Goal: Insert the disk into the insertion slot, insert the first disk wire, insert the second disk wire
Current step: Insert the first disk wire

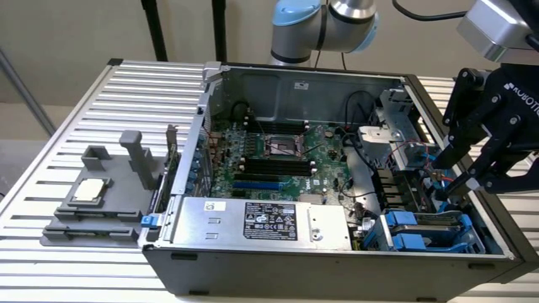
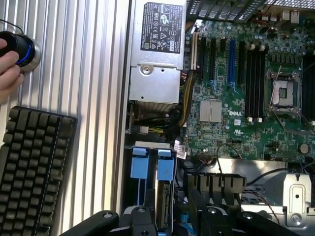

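Since disk (image 2: 166, 171) looks seated in slot (image 1: 459, 222), at the corner of case (image 1: 337, 260) toward the exterior view's right, wire stage likely in hand. Claw (image 1: 446, 182) hangs low just beside slot, among cables (image 1: 410, 151); about half open. Next move calls for fine alignment in cramped quarters.

White letters "ROBOTI" run along the black gripper (image 1: 459, 184). "DELL" is printed on the green motherboard (image 2: 231, 114). The power supply label (image 2: 162, 25) is too fine to read.
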You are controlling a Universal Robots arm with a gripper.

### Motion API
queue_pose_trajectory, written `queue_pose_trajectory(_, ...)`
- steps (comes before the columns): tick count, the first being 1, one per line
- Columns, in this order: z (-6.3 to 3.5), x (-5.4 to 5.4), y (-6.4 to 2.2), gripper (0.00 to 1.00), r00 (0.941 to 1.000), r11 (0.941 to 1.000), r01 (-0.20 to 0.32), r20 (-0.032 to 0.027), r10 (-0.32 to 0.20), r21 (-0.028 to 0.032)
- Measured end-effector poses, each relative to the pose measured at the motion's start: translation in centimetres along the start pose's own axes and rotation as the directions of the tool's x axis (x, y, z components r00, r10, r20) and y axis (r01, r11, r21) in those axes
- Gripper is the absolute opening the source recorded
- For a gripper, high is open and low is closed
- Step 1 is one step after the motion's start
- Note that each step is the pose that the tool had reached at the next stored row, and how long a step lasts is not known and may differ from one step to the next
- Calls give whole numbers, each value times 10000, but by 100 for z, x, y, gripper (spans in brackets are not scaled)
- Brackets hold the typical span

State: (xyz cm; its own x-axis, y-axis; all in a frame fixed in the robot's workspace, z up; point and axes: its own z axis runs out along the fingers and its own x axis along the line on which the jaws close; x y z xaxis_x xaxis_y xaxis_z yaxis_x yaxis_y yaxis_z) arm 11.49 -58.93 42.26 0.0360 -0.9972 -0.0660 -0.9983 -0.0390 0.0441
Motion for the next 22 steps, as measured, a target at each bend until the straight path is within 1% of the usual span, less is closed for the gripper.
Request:
queue_pose_trajectory(12,0,0,0,40,10000,10000,-37,56,37,4)
queue_pose_trajectory(15,1,0,-6,40,10000,10000,-43,59,43,5)
queue_pose_trajectory(18,22,1,-63,40,10000,10000,-42,59,42,3)
queue_pose_trajectory(22,87,7,-191,40,10000,10000,-43,59,43,-5)
